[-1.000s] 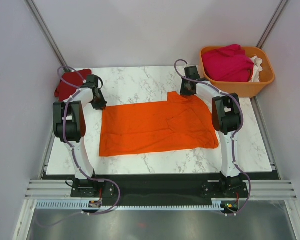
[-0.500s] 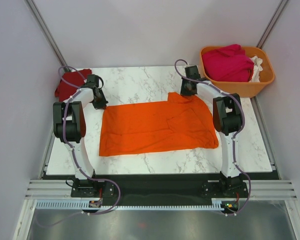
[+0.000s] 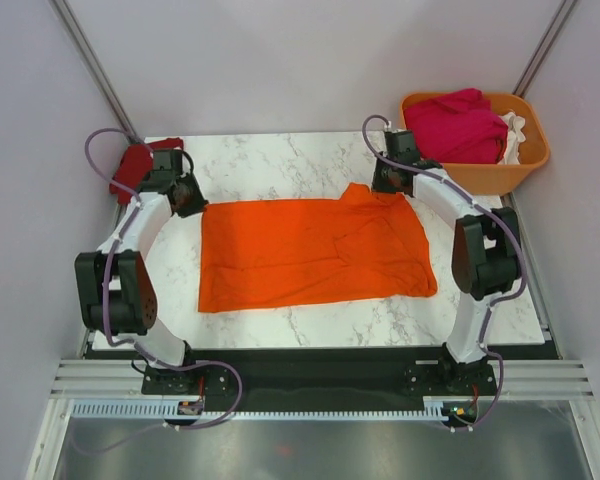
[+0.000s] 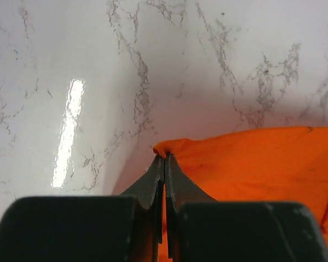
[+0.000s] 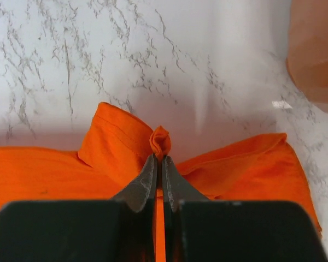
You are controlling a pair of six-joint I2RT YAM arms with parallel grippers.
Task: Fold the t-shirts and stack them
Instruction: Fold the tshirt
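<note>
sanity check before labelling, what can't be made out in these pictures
Top view: white t-shirt mostly buried behind the magenta t-shirt in the basket.
Top view: dark red t-shirt partly covered by the left arm.
Wrist views: the fingers hide how much orange t-shirt they pinch.

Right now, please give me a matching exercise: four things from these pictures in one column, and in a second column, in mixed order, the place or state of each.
1. bright orange cloth t-shirt
2. dark red cloth t-shirt
3. magenta cloth t-shirt
4. left gripper

A. inside the orange plastic basket
B. spread flat on the white marble table
C. bunched at the table's far left corner
D. shut on a corner of orange cloth

Pairs: 1-B, 2-C, 3-A, 4-D
</note>
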